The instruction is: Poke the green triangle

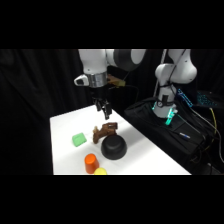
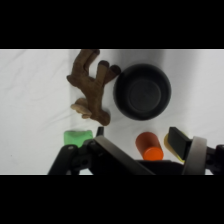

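Below my gripper, fingers' spread unclear, green triangle, small, bright, matte, blocky, near table's left edge, beside brown antler toy.

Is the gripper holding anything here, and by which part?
Nothing is held: the gripper hangs above the table, clear of the green triangle.

My white arm with its black-fingered pincer, a white table, bright green triangle, brown branched piece, black dome, orange cylinder, a yellow piece at the table's near edge
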